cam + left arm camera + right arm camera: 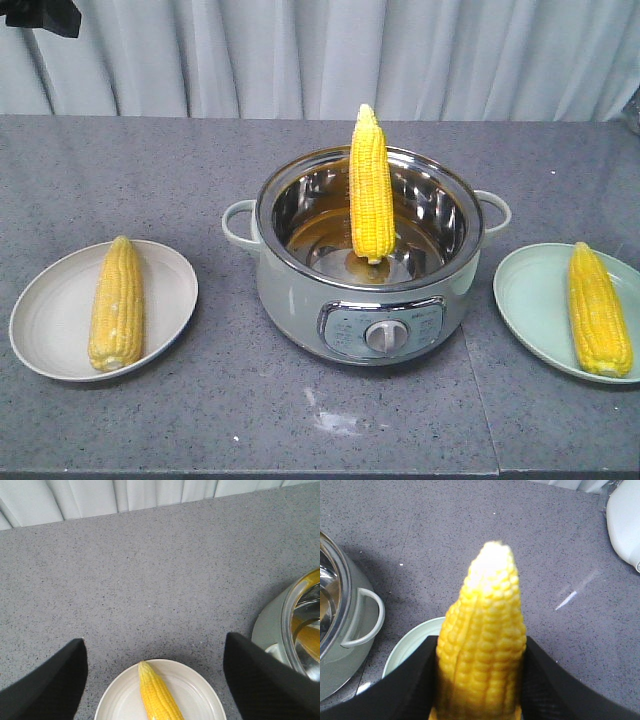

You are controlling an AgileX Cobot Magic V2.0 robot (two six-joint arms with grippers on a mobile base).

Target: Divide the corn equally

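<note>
- The right gripper is clamped on a separate cob, which is pinched between both fingers over the green plate at the countertop's right edge
- The left gripper is spread wide, and the left cob is seen below it on the beige plate near the left edge
- A third cob is stood upright in the pot at the countertop's middle

Yellow cob left plate, cob right plate, cob upright in pot.

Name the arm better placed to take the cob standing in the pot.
Left. The left gripper is open and empty, with the pot beside it; the right gripper is shut on its own cob.
</note>
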